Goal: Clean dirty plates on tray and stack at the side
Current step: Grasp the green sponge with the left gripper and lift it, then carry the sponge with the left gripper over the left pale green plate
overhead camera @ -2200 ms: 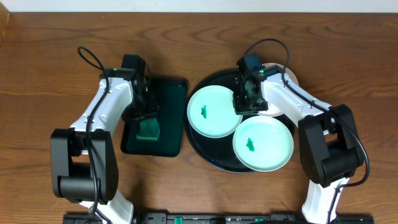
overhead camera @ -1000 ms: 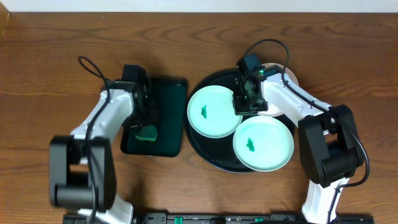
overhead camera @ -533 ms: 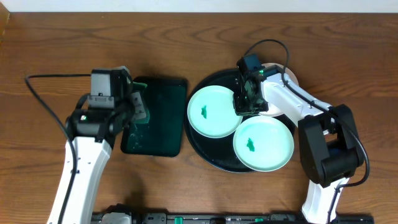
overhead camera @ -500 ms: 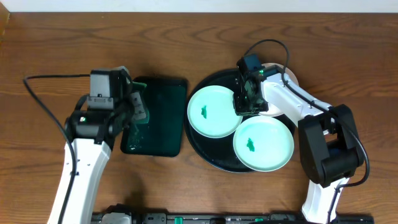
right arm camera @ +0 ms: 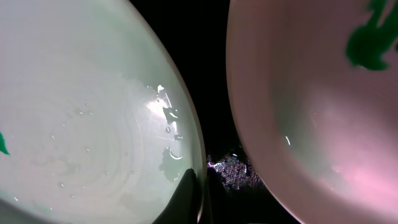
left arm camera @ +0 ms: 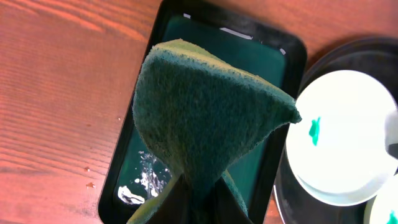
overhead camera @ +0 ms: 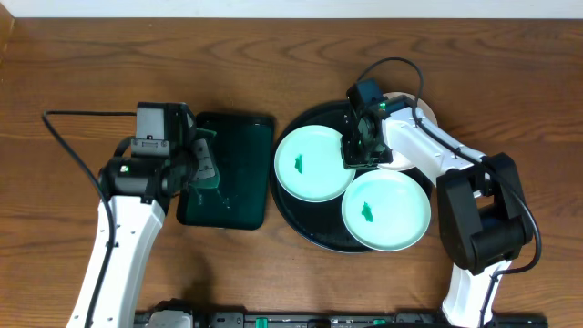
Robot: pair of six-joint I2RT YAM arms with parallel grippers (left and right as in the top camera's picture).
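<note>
The round black tray holds two mint-green plates with green smears, one at the left and one at the front. A white plate lies at the back right, mostly hidden under my right arm. My right gripper is shut on the right rim of the left mint plate, its fingers pinching that rim. A second smeared plate lies just beside it. My left gripper is shut on a green sponge and holds it above the rectangular tray.
The rectangular dark tray sits left of the round tray, wet with foam spots. Bare wooden table lies to the far left and behind. The left mint plate and the round tray's rim show in the left wrist view.
My left arm has lifted the sponge off the rectangular tray and swung its wrist to the left, and now holds it above the tray. My right arm and the plates have not moved.
</note>
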